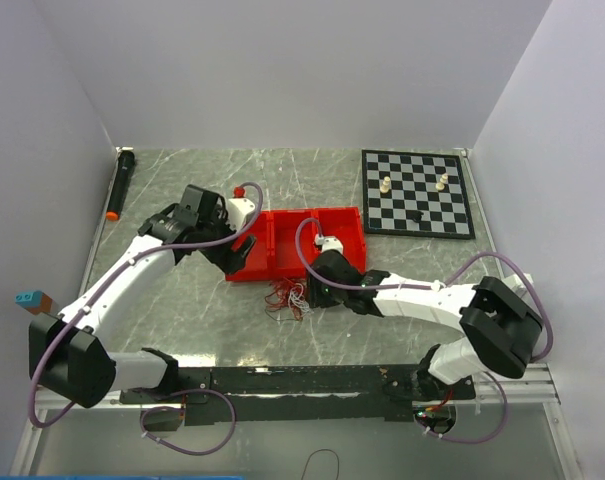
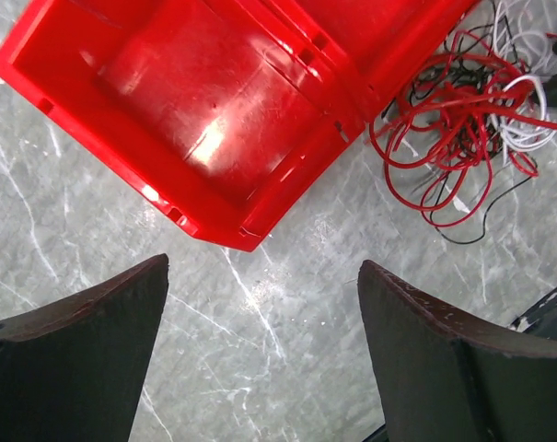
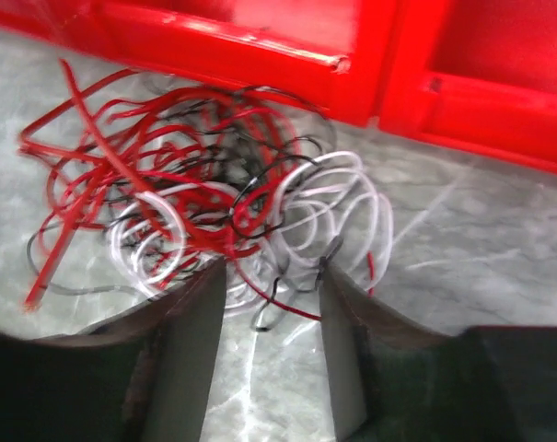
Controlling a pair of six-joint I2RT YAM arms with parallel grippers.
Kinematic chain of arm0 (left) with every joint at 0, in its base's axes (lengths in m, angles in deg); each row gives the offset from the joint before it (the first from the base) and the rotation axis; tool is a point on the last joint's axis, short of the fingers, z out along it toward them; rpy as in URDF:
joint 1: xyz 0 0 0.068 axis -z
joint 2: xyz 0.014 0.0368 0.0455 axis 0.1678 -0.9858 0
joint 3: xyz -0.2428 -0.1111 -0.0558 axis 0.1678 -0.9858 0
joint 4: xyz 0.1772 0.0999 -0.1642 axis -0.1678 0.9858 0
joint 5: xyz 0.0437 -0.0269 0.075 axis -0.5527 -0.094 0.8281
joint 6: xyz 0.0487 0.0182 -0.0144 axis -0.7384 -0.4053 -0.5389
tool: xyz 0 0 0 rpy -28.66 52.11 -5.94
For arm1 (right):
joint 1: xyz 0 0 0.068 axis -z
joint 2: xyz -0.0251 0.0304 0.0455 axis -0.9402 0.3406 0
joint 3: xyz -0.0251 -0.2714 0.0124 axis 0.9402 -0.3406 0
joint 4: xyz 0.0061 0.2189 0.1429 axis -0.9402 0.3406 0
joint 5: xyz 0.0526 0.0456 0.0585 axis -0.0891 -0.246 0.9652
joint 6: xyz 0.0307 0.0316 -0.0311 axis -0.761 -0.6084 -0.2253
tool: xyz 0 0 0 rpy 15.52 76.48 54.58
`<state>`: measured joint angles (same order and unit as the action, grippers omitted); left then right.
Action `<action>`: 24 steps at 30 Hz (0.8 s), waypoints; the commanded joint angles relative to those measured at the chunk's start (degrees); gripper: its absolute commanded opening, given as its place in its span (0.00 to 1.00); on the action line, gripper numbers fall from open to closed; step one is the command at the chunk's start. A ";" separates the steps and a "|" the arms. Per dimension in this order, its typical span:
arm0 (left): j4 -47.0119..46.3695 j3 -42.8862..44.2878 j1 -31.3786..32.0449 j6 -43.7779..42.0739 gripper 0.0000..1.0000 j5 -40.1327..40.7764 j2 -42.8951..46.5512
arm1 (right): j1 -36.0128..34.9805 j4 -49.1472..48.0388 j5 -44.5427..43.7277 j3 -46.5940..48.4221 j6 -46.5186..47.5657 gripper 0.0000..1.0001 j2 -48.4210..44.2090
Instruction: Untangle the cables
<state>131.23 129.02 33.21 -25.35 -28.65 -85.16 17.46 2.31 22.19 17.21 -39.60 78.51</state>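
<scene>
Right claw (image 3: 272, 273) half-open (astride cables (image 3: 214, 189))

red bin (image 1: 274, 272) wall just behind cables (image 1: 287, 298), open tabletop (image 1: 212, 322) left

I'm seeing a red three-compartment bin (image 1: 287, 255) mid-surface (image 1: 212, 320), all three bare. A chessboard (image 1: 418, 193) sits at the far right corner with two pale pieces (image 1: 385, 186) near its far edge and one dark piece (image 1: 415, 214) nearer me. A black cylinder with an orange tip (image 1: 121, 183) lies along the far left edge. A small blue-and-brown block (image 1: 32, 298) is by the left wall.
</scene>
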 commanded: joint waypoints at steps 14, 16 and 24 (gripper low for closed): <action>-0.93 -1.55 5.01 -4.84 0.85 -0.19 1.69 | -14.62 17.95 1.69 -9.00 -10.35 0.20 -21.61; -0.67 -1.02 6.24 -4.66 0.85 -0.27 1.25 | -14.62 20.67 0.11 -7.25 -9.30 0.38 -23.37; 2.85 3.81 10.28 -5.19 0.88 -5.71 -2.09 | -12.95 24.90 -5.17 -0.92 -6.92 0.56 -27.95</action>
<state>132.72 128.78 41.71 -29.29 -29.57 -86.08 3.54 23.84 21.34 12.35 -47.34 52.76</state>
